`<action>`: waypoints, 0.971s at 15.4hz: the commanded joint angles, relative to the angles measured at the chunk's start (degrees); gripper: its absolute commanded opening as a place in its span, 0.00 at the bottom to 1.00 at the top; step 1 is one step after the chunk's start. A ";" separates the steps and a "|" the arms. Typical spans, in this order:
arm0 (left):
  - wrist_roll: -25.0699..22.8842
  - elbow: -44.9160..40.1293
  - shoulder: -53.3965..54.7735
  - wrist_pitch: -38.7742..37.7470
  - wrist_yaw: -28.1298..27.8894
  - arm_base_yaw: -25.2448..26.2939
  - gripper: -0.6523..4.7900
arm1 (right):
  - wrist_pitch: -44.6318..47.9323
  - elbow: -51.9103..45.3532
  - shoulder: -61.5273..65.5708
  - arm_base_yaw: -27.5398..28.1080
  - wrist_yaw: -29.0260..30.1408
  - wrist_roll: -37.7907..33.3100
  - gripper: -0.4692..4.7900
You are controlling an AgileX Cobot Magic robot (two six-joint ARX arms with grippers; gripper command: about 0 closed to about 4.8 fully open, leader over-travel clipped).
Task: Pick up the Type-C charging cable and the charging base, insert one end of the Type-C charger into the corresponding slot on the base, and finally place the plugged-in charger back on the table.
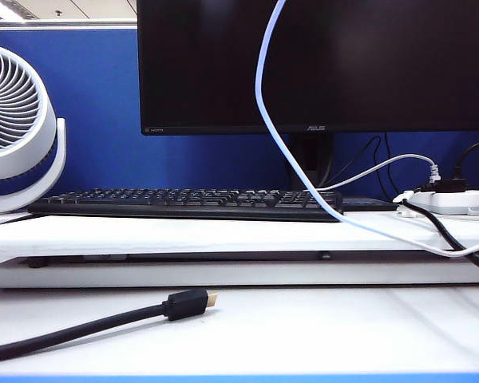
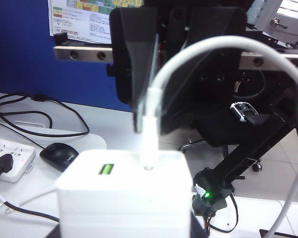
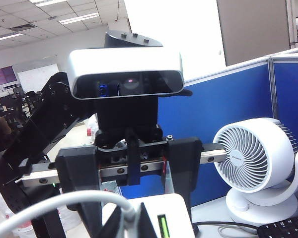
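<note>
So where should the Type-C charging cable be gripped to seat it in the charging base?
On the Type-C charging cable at its stiff plug, coming from opposite the port face, as the right gripper does; the cord behind arcs limp. The left gripper holds the charging base.
</note>
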State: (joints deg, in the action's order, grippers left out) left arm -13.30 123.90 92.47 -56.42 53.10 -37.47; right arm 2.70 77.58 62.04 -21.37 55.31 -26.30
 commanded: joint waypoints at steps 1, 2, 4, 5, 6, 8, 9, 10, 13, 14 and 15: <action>0.24 0.33 -0.33 1.62 0.31 -0.09 0.11 | 0.55 0.28 -0.13 -0.15 1.46 -0.24 0.09; 0.72 0.33 -0.33 2.34 0.28 -0.09 0.11 | 0.55 0.28 0.00 -0.15 2.19 -0.22 0.09; 3.32 0.33 -0.33 4.00 0.31 -0.09 0.11 | 0.20 0.26 0.13 -0.15 2.69 1.31 0.09; 3.50 0.33 -0.33 4.37 0.31 -0.09 0.11 | 0.13 0.26 0.17 -0.15 2.69 1.33 0.09; 4.37 0.33 -0.33 5.35 0.28 -0.09 0.11 | 0.11 0.26 0.17 -0.15 2.71 2.82 0.09; 4.37 0.33 -0.35 6.03 0.31 -0.09 0.11 | -0.09 0.26 0.17 -0.17 2.71 2.89 0.09; 4.44 0.33 -0.35 6.16 0.31 -0.09 0.11 | -0.35 0.26 0.17 -0.17 2.71 3.50 0.09; 4.98 0.33 -0.33 6.32 0.31 -0.09 0.11 | -0.85 0.26 0.17 -0.17 2.73 3.87 0.09; 4.96 0.33 -0.33 6.32 0.33 -0.09 0.11 | -4.20 0.26 0.31 -0.24 4.00 4.04 0.09; 4.96 0.33 -0.33 6.32 1.27 -0.09 0.11 | -4.20 0.26 0.55 -0.26 4.57 4.04 0.09; 4.96 0.33 -0.33 6.32 1.42 -0.09 0.11 | -4.24 0.26 0.63 -0.26 4.90 4.07 0.09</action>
State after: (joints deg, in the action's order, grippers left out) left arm -8.97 123.74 92.49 -54.28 53.58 -37.50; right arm 0.97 78.04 62.37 -21.32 57.19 -22.46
